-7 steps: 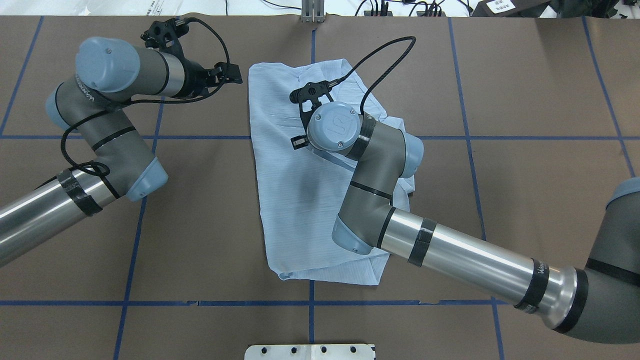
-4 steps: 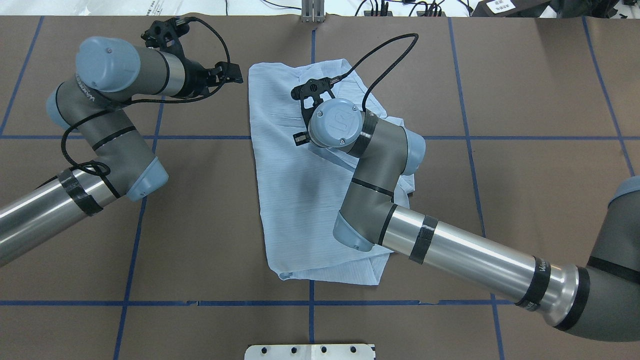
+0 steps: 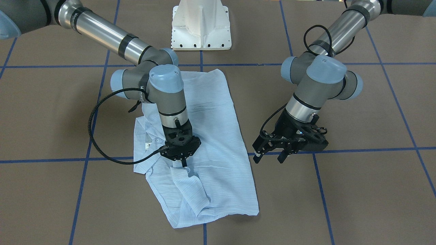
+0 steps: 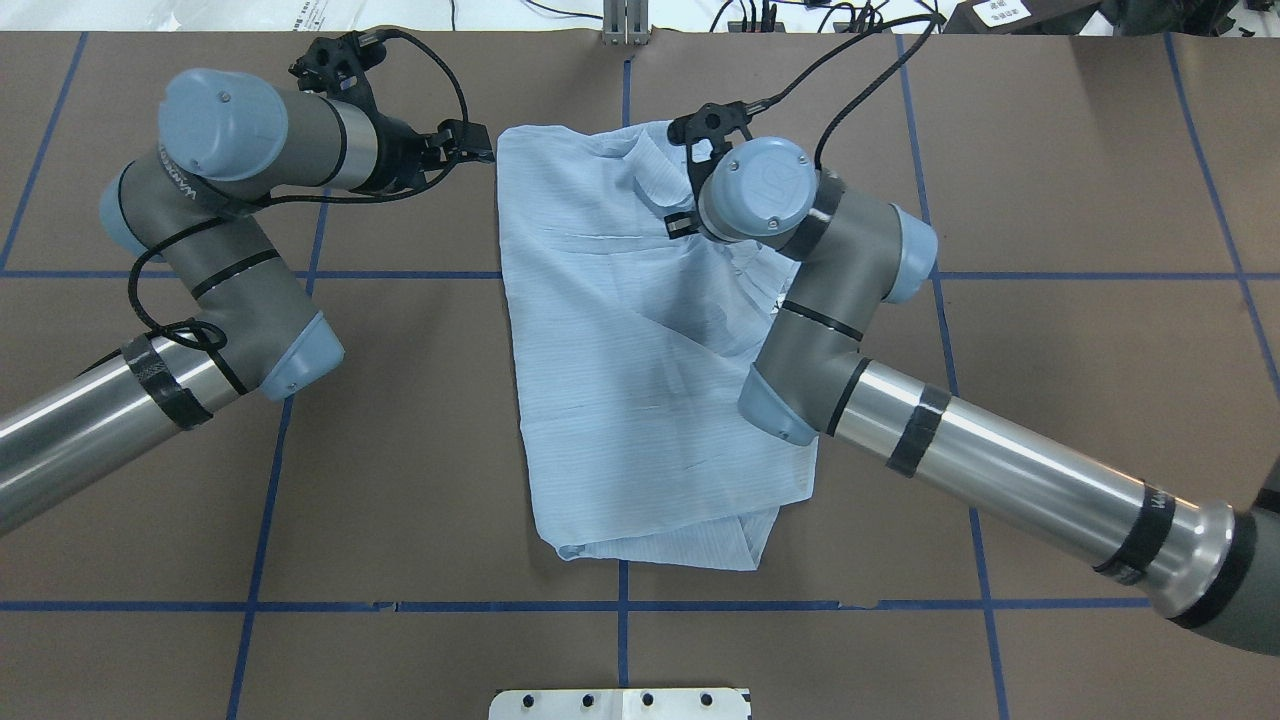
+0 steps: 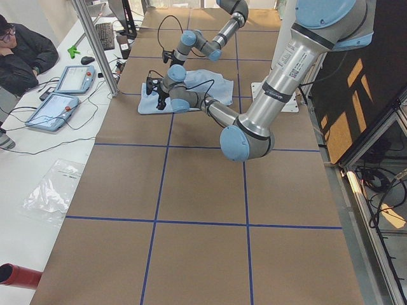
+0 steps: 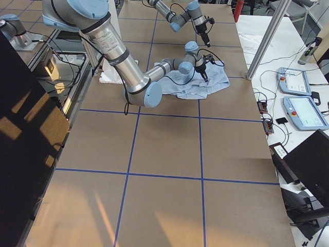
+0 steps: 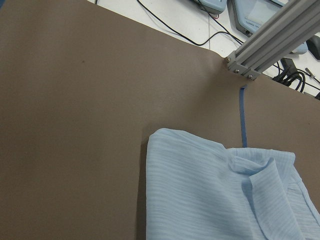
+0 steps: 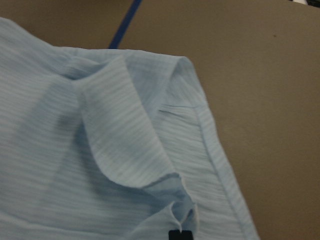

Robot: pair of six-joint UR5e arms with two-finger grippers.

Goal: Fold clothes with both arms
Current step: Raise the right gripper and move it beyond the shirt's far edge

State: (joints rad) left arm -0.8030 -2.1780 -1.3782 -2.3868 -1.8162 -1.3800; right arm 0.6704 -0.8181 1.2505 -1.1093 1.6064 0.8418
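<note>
One light blue striped shirt [image 3: 218,136] lies on the brown surface [image 3: 340,190] in front of you, spread across a blue tape line [image 3: 374,148]. Its nearest end is rumpled, with a loose fold doubled over itself. Just behind that fold is the right hand [image 3: 184,162], on your left as you face the robot. It points down at a slant with its fingers drawn narrow together, pinching a small peak of cloth. Its wrist camera shows the fabric gathered up to a black fingertip [image 8: 180,235]. Beside that hand, further to your left, the collar [image 3: 147,131] lies open with a small neck label [image 3: 147,145] showing. At much the same depth on your right, the left hand [image 3: 270,157] hangs just beside the shirt's long edge, fingers spread wide and holding nothing. Farther back the rest of the shirt lies flat and fairly smooth. Its far edge ends near the white pedestal [image 3: 201,27].
</note>
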